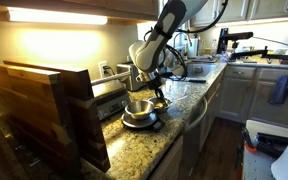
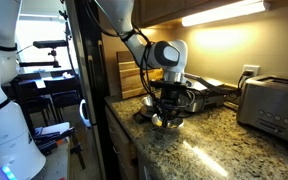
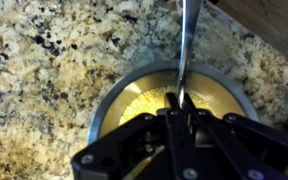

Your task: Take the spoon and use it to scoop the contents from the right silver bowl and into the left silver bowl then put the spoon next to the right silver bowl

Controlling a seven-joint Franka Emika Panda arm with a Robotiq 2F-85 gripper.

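My gripper (image 3: 180,108) is shut on the thin metal handle of the spoon (image 3: 187,45), which runs away from the jaws toward the top of the wrist view. The spoon's bowl end is hidden under the gripper. Right below the jaws lies a round shiny metal bowl (image 3: 106,100) with yellow grainy contents; it looks like the smaller right silver bowl (image 1: 142,121) (image 2: 167,122). The larger, deeper left silver bowl (image 1: 135,106) (image 2: 148,103) stands right beside it. In both exterior views the gripper (image 1: 156,97) (image 2: 167,108) hangs low over the bowls.
The bowls stand on a speckled granite counter (image 3: 44,60) near its front edge (image 1: 189,125). Wooden cutting boards stand close on one side. A toaster (image 2: 274,105), a wooden board (image 2: 130,72) and a dark appliance (image 2: 209,95) are nearby.
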